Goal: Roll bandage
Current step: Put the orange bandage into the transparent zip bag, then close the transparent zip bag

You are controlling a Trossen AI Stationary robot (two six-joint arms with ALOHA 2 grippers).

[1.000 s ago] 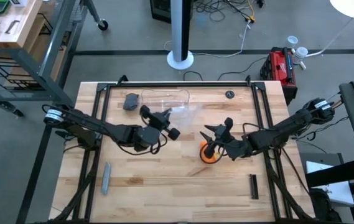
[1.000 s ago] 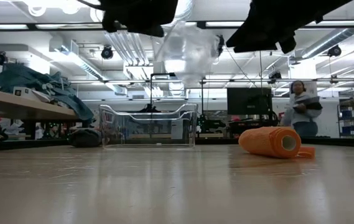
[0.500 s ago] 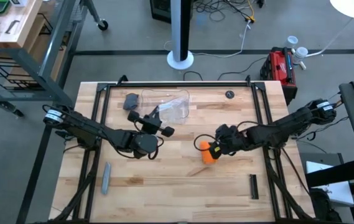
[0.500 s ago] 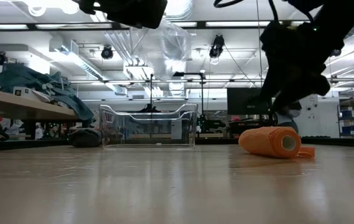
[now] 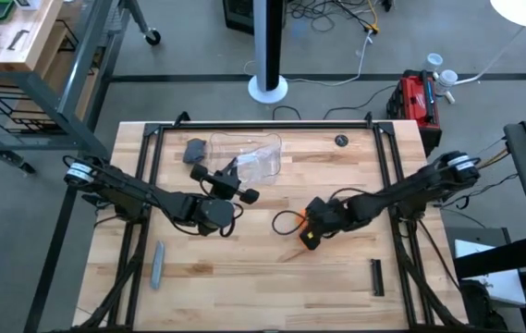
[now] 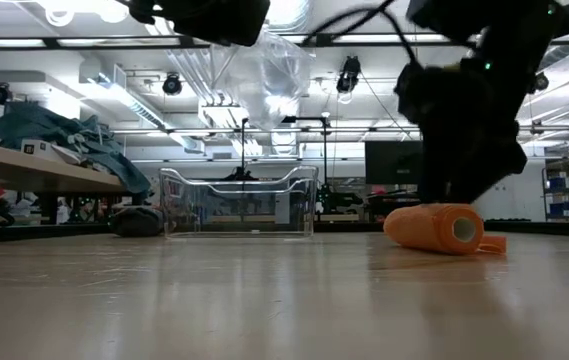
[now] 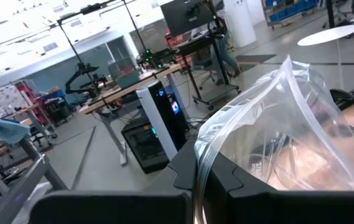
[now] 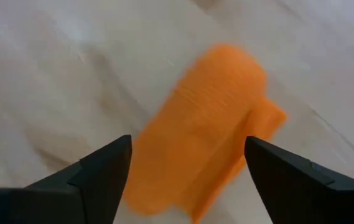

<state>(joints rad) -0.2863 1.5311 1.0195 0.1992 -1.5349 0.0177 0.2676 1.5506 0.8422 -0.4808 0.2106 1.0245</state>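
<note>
Lowered since earlier, the right gripper (image 8: pixel 186 171) is hovering with fingers spread astride the bandage (image 8: pixel 204 124) (lying lengthwise between them).

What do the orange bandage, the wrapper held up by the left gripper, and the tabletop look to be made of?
Bandage: soft woven or crepe fabric, matte, with fine ribbing across its rolled surface. Wrapper: thin clear plastic film, glossy, creased, with the room showing through it; the left gripper pinches it. Table: pale wooden planks, grain and seams visible, probably a sealed butcher-block surface.
</note>
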